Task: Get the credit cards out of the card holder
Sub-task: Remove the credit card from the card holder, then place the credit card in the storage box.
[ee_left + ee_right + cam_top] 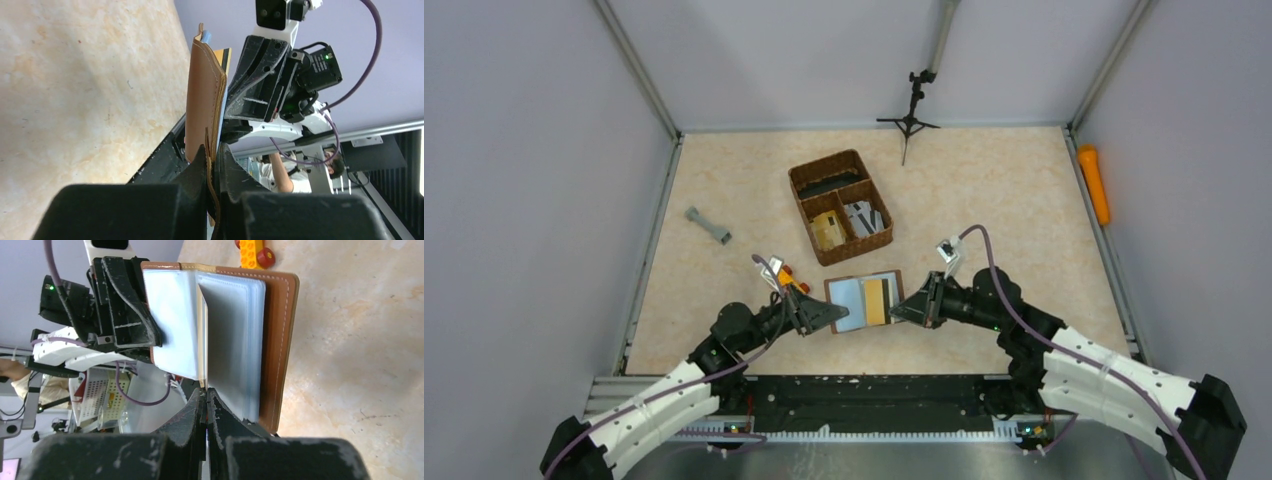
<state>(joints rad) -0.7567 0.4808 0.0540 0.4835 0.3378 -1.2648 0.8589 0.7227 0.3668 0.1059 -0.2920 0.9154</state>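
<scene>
The brown card holder (864, 302) is held open well above the table between both arms, its clear sleeves (235, 340) facing up. My left gripper (832, 318) is shut on its left leather edge (202, 95), with the flap pinched between the jaws (214, 150). My right gripper (902, 308) comes in from the right, shut (205, 392) on the edge of a thin credit card (201, 330) that stands between the sleeves. From above, that card (876, 300) looks tan with a dark stripe. Other cards are in the woven basket.
A brown woven basket (840, 205) with compartments holding small items stands just behind the card holder. A yellow and red toy (789, 278) lies by the left gripper. A grey dumbbell-shaped piece (709, 227) lies at the left, and a small tripod (909, 110) stands at the back.
</scene>
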